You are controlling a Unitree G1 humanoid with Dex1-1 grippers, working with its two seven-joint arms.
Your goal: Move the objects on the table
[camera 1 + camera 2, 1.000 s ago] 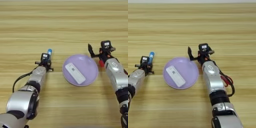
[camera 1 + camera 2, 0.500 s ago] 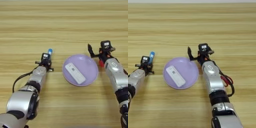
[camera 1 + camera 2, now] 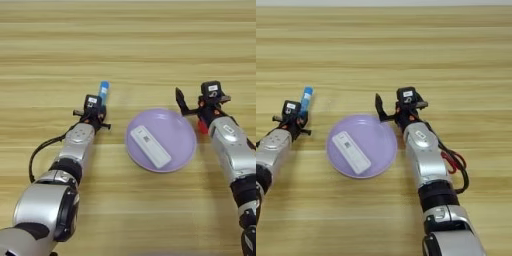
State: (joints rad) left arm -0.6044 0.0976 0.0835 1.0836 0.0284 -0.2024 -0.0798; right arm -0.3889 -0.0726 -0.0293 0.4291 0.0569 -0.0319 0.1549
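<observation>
Light-wood worktop (image 3: pixel 150 45) with lengthwise grain, filling both views. Near the middle, a round lilac plate (image 3: pixel 180 130) with a flat white bar (image 3: pixel 150 146) lying slantwise inside, small label toward its upper-left end. Left of the plate, left claw (image 3: pixel 98 111) resting low on the worktop, with a short blue tube (image 3: pixel 103 92) just beyond it, pointing away from the robot; tube's near end hidden behind the claw's black body, but the fingers clamp the tube. Right of the plate, right claw (image 3: pixel 192 102) with fingers spread apart, one black finger (image 3: pixel 179 99) reaching above the plate's rim. Small red cube (image 3: pixel 202 127) just beside the plate's right edge, partly hidden under the right wrist.
</observation>
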